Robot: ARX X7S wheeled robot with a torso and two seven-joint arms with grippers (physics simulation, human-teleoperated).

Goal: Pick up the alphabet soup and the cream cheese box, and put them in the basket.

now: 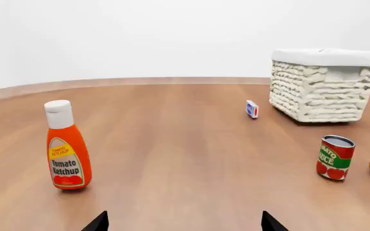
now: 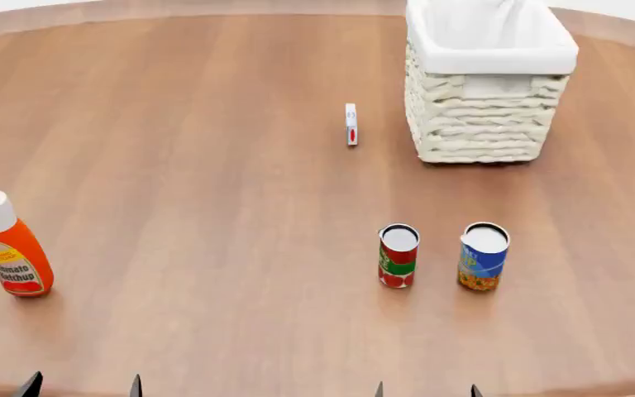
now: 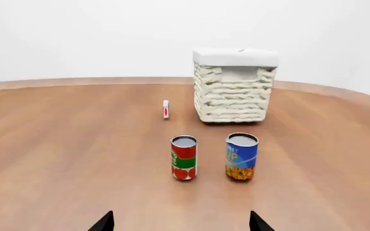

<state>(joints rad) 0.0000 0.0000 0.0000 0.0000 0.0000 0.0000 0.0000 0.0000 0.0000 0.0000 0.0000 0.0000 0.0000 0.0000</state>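
Head view shows a round wooden table with five things on it, and only the dark fingertips of both grippers at the near edge of the picture. The left gripper has its two tips well apart, so it is open and holds nothing. Just beyond it and a little to its left stands the tomato ketchup bottle, upright, with a white cap. In the left wrist view the same bottle is close in front of the left gripper, whose tips are also spread.

The right gripper is open too and empty; in the right wrist view its tips stand far from each other. Straight ahead of it are two upright cans, near each other but not touching. The red and green tomato sauce can is slightly to the left of the gripper's line, and the blue alphabet soup can is slightly to the right.

Farther beyond the cans, the cream cheese box stands on its thin edge, well apart from both grippers. Just beside it, to the right, is the basket, woven and cream-white with a white liner over the rim. The box does not touch the basket.
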